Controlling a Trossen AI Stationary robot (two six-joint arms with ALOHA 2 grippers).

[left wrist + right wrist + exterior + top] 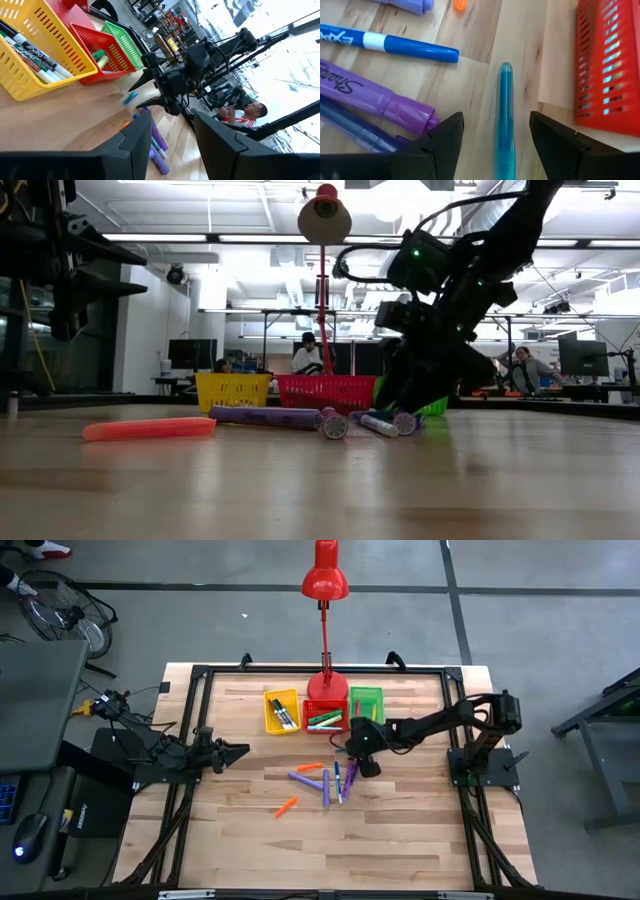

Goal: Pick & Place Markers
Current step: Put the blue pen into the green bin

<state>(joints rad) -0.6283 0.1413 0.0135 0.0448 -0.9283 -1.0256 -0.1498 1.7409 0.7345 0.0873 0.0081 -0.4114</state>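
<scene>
Several markers (pixel 330 780) lie loose on the wood in front of the bins: purple, blue and orange ones, plus an orange one (pixel 286 806) lying apart. My right gripper (pixel 495 145) is low over the table beside the red bin (pixel 607 65). It is open, with its fingers either side of a teal marker (pixel 506 120) that lies flat, and it does not touch it. A blue marker (pixel 395 44) and a purple one (pixel 375 95) lie next to it. My left gripper (pixel 240 751) waits open at the table's left, fingers (pixel 135 140) apart.
Yellow bin (pixel 282 710), red bin (pixel 325 717) and green bin (pixel 366 703) stand in a row at the far side, the yellow and red ones holding markers. A red desk lamp (pixel 325 580) rises behind them. Bare wood lies toward the near edge (pixel 330 860). People sit beyond the table (pixel 308 355).
</scene>
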